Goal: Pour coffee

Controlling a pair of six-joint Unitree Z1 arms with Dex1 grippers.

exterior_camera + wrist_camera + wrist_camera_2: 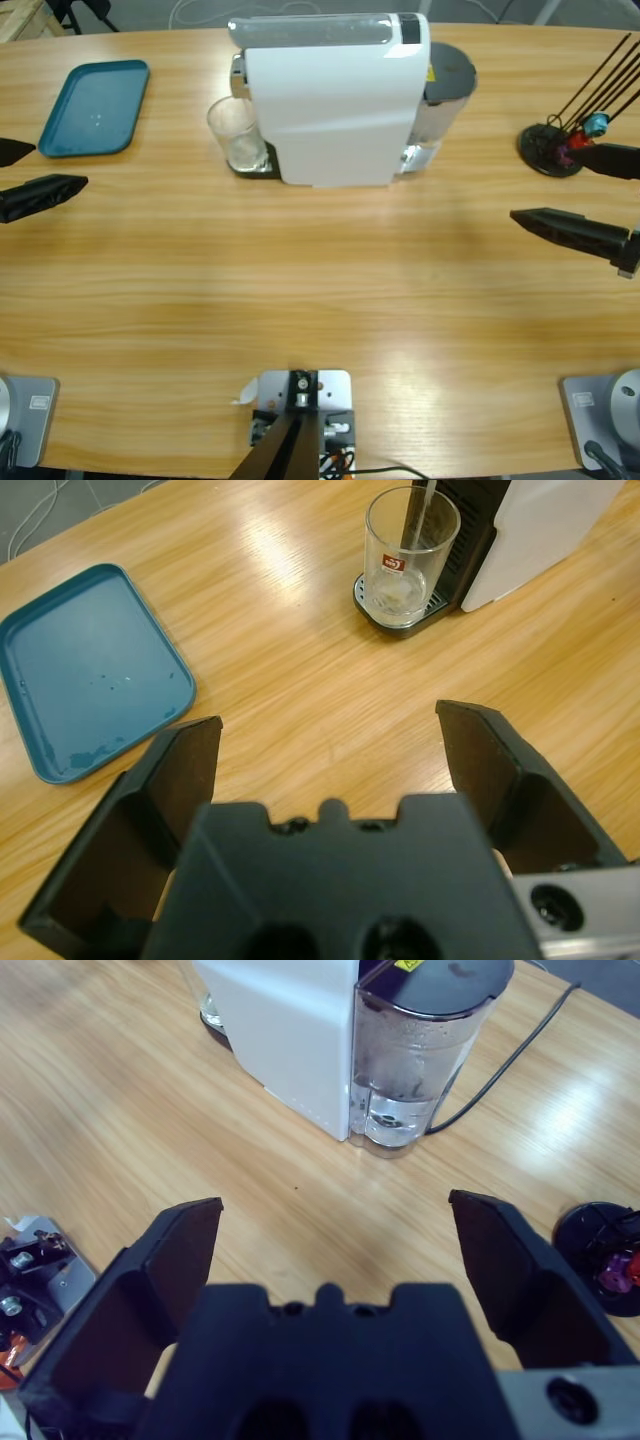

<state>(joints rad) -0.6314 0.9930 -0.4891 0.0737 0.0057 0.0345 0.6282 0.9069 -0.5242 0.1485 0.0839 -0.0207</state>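
Observation:
A white coffee machine [330, 100] stands at the table's far middle, also seen in the left wrist view [540, 530] and the right wrist view [285, 1030]. A clear glass [237, 135] with a red mark stands on the machine's black drip tray [365, 592], a thin stream running into it from the spout [410, 555]. My left gripper [60, 165] hovers at the left edge, open and holding nothing, its jaws spread wide towards the glass [330, 720]. My right gripper [545, 182] is open at the right edge, pointed at the machine's water tank [335, 1203].
A teal tray [95, 108] lies at the far left [90, 665]. The clear water tank [420, 1050] with a dark lid sits on the machine's right side, a black cable [510, 1060] trailing behind it. A black capsule stand [550, 150] with thin rods stands at the far right [600, 1260].

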